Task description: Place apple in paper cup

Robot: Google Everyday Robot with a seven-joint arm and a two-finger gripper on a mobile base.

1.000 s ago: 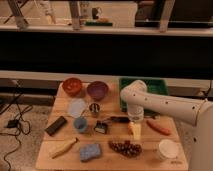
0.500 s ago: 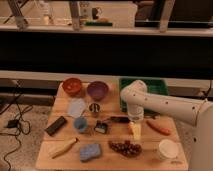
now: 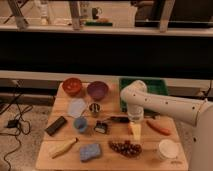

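Note:
My gripper (image 3: pixel 135 132) hangs from the white arm (image 3: pixel 150 102) and points straight down over the middle right of the wooden table (image 3: pixel 60 160), its tips just above the board. It stands open and I see nothing held in it. The apple is hidden; I cannot make it out anywhere on the table. The paper cup (image 3: pixel 167 149), wide and off-white, stands at the front right corner, to the right of the gripper and nearer the front.
An orange carrot (image 3: pixel 159 127) lies right of the gripper, dark grapes (image 3: pixel 125 147) just in front of it. A green tray (image 3: pixel 150 85) sits behind the arm. Orange bowl (image 3: pixel 72 86), purple bowl (image 3: pixel 97 90), metal cup (image 3: pixel 94 109), blue cup (image 3: pixel 80 123) and blue sponge (image 3: pixel 90 151) fill the left half.

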